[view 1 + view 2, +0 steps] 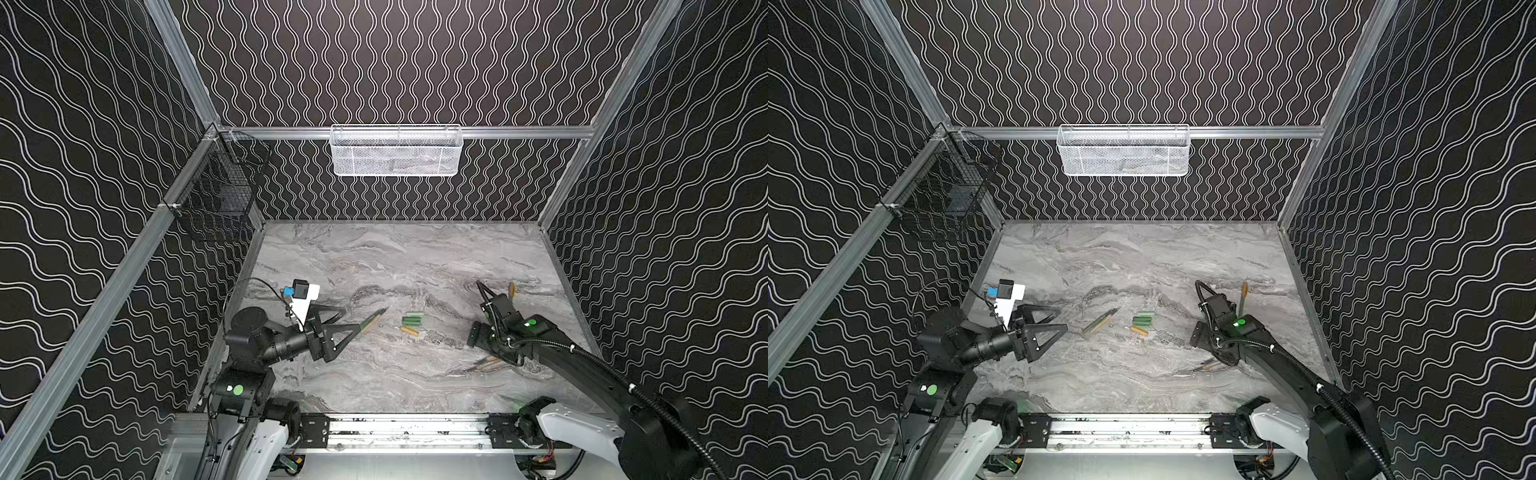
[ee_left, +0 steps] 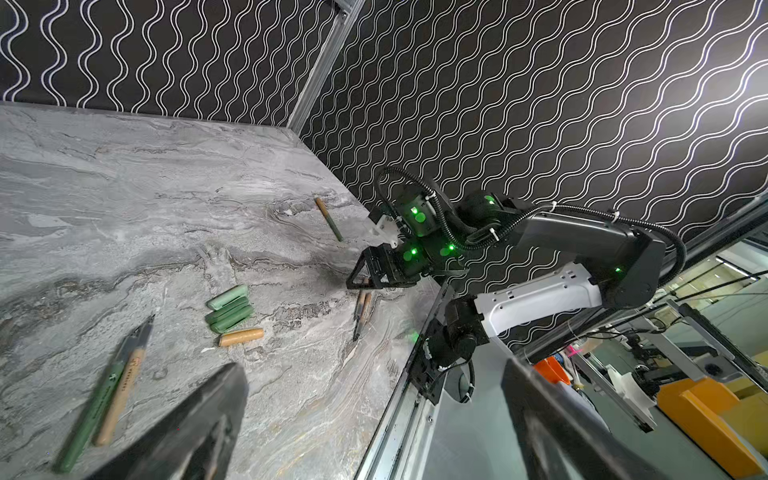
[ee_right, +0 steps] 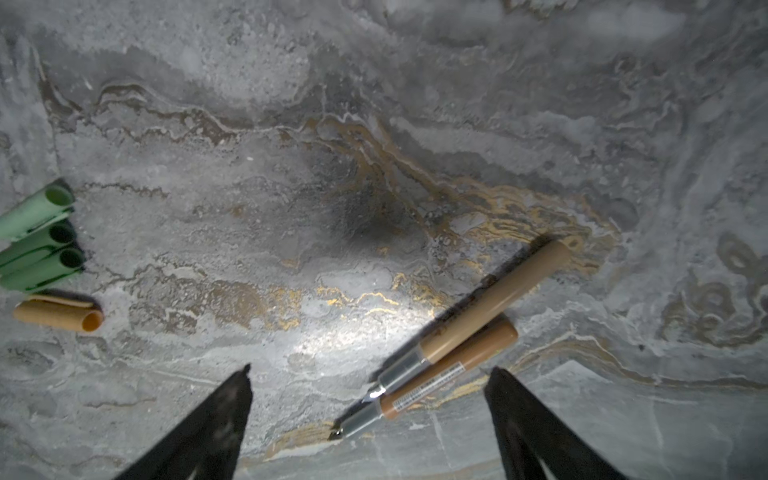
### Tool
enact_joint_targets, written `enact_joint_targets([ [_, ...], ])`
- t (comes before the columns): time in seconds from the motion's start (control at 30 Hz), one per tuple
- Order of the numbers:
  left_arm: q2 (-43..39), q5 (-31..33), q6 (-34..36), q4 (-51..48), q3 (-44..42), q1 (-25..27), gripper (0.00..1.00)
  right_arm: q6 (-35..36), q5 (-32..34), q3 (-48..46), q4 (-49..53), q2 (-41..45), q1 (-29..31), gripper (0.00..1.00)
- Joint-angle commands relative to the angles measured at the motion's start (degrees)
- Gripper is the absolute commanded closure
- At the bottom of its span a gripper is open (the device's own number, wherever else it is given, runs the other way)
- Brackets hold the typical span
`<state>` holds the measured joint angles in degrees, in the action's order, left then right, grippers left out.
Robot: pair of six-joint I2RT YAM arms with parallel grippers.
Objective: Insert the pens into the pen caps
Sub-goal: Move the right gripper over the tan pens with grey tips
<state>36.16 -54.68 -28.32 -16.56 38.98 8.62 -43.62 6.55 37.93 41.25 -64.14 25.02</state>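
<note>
Spread wide and empty, the right jaws hung low over the worktop (image 3: pixel 291 124), with the grey tips of two tan pens (image 3: pixel 478 328) showing between them. Those pens lay touching, side by side, at 4 o'clock from the caps in both top views. Three green caps (image 3: pixel 37 241) and one orange cap (image 3: pixel 58 316) lay bunched mid-worktop, mouths turned toward the right arm. At 9 o'clock from them lay another pen pair (image 1: pixel 374 321), one green and one tan, just ahead of the left jaws, which also stood spread and held nothing. A lone pen (image 1: pixel 512 289) lay at 2 o'clock, near the right wall; whether it wore a cap could not be told.

The step looked to be the pick of one tan pen. Because the two touched, a straight pinch risked lifting both or rolling one away, so the jaws wanted to cross the barrel squarely and close on the outer pen alone. A hold well back on the barrel would leave the tip free for the orange cap. The left jaws would do best to take that cap near its closed end, mouth outward.
</note>
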Motion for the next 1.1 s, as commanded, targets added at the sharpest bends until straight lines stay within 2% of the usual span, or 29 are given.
enact_joint_targets([
  [0.0,0.30,0.05,0.98,0.76,0.29,-0.23,0.01,-1.59,2.03,-0.75,-1.99,-0.13,-3.31,0.16],
  [0.17,0.43,0.28,1.16,0.43,0.41,-0.31,0.02,3.20,-0.81,-1.97,-4.87,0.09,-10.71,0.19],
  [0.27,0.64,0.21,1.07,0.47,0.39,-0.36,0.01,9.38,-1.36,1.35,-4.82,-2.20,-11.18,0.19],
  [0.33,0.76,0.18,0.98,0.71,0.30,-0.45,0.01,15.30,-6.99,4.36,-4.07,-6.23,-11.22,0.20],
  [0.37,0.88,0.07,0.90,0.89,0.22,-0.53,0.01,18.32,-11.55,6.60,-2.97,-9.25,-11.10,0.25],
  [0.4,0.89,0.04,0.81,0.99,0.14,-0.64,0.01,20.17,-13.86,8.12,-2.14,-11.59,-9.80,0.28],
  [0.47,1.02,-0.14,0.72,1.09,0.19,-0.69,0.01,23.65,-9.57,12.98,2.39,-16.81,-2.80,0.26],
  [0.5,1.02,-0.15,0.79,1.09,0.19,-0.71,0.01,23.59,-5.60,15.39,5.09,-19.01,1.65,0.20],
  [0.57,1.02,-0.13,0.79,1.09,0.16,-0.72,0.02,29.09,-6.18,21.04,7.68,-22.28,6.49,0.12],
  [0.6,0.98,-0.19,0.79,1.03,0.17,-0.71,0.01,30.24,-3.01,23.59,9.70,-23.43,8.94,0.07],
  [0.63,1.00,-0.15,0.87,0.95,0.21,-0.71,0.01,30.95,0.66,26.42,12.41,-24.93,10.24,0.03],
  [0.77,0.59,0.03,0.96,0.67,0.33,-0.71,0.01,40.68,6.12,32.04,16.52,-28.25,11.74,0.05],
  [0.83,0.45,0.05,0.98,0.65,0.31,-0.71,0.02,45.17,8.71,30.66,12.53,-27.24,13.37,0.06],
  [0.93,0.58,0.03,0.89,0.76,0.32,-0.83,0.01,46.59,10.71,31.28,6.71,-25.69,13.31,0.04],
  [1.0,0.59,-0.02,0.89,0.75,0.23,-0.80,0.01,50.59,3.72,30.42,3.05,-23.38,12.07,0.01],
  [1.07,0.52,-0.24,0.86,0.91,0.26,-0.72,0.01,59.65,-3.82,26.17,-0.87,-19.29,12.03,0.01],
])
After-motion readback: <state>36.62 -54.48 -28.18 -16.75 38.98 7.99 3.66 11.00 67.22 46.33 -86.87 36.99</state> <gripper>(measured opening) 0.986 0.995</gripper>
